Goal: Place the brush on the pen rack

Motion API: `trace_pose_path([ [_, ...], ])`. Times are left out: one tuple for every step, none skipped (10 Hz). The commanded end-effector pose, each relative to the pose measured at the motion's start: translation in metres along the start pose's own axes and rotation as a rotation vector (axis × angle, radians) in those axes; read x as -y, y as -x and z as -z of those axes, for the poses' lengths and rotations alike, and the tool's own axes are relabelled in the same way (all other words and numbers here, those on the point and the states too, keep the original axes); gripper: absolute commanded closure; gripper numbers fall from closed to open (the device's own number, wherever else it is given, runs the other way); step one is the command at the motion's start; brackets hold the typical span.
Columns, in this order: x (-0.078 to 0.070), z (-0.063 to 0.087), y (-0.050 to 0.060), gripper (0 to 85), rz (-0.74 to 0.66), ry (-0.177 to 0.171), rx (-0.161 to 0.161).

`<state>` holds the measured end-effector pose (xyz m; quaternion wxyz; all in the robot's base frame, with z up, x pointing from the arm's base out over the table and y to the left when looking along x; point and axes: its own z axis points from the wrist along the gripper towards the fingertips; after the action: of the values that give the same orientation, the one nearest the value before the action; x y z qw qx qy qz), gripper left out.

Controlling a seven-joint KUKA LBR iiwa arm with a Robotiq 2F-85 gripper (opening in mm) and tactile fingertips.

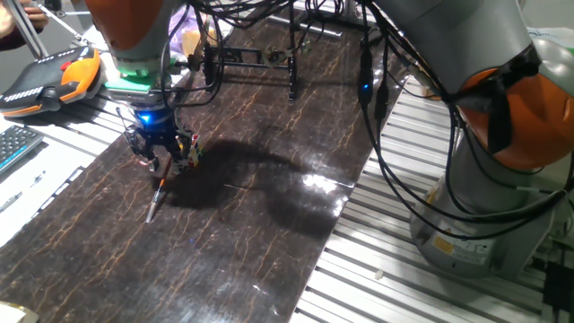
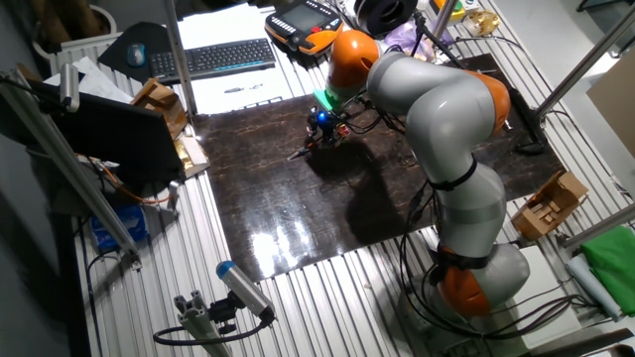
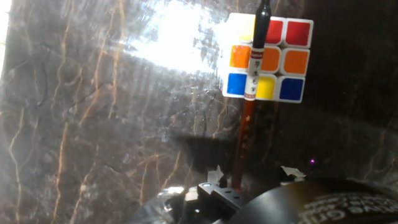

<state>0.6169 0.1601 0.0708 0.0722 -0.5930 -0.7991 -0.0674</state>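
In the hand view, the gripper (image 3: 249, 186) sits at the bottom middle of the frame, and its fingers (image 3: 214, 177) are closing on the brush (image 3: 249, 118). The brush is long and thin. It runs almost straight up the frame from the gripper, leaning a tiny bit to the right at the top. Its lower part is red-brown, then comes a white band with marks on it, and its dark end points to the top edge. Behind the upper part of the brush lies a puzzle cube (image 3: 292, 62) with red, orange, yellow and blue squares, flat on the dark marbled table (image 3: 93, 124). In one fixed view, the gripper (image 1: 161, 160) is at the left of the frame, low over the table (image 1: 251, 224), with a blue light on the hand above it. The brush (image 1: 157, 197) slants down and a little left from the fingers, and its low tip is at the table top or just above it; I cannot tell which. The arm (image 1: 430, 36) reaches over from the right side of the frame and bends down to the hand. Farther back, near the top middle, the black pen rack (image 1: 256, 58) stands at the far end of the table, well apart from the brush.
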Motion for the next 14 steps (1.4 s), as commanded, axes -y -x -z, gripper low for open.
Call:
trace_pose_path([
  [0.000,-0.001,0.000,38.3,-0.007,0.000,0.000],
  [0.000,-0.001,0.000,39.0,-0.016,-0.002,-0.005],
  [0.000,-0.003,0.001,39.3,-0.021,-0.004,-0.009],
  [0.000,-0.005,0.002,39.7,-0.025,-0.004,-0.009],
  [-0.001,-0.007,0.003,39.7,-0.028,-0.002,-0.010],
  [-0.001,-0.009,0.004,39.7,-0.036,-0.002,-0.015],
  [0.000,-0.010,0.003,39.7,-0.048,-0.002,-0.027],
  [0.000,-0.010,0.003,39.7,-0.056,-0.006,-0.038],
  [0.000,-0.011,0.003,40.0,-0.061,-0.007,-0.048],
  [0.000,-0.012,0.003,40.0,-0.065,-0.007,-0.054],
  [0.000,-0.013,0.004,40.3,-0.069,-0.009,-0.059],
  [0.000,-0.013,0.004,40.7,-0.072,-0.012,-0.066],
  [0.000,-0.013,0.003,41.0,-0.074,-0.013,-0.073],
  [0.000,-0.014,0.004,41.3,-0.076,-0.014,-0.076],
])
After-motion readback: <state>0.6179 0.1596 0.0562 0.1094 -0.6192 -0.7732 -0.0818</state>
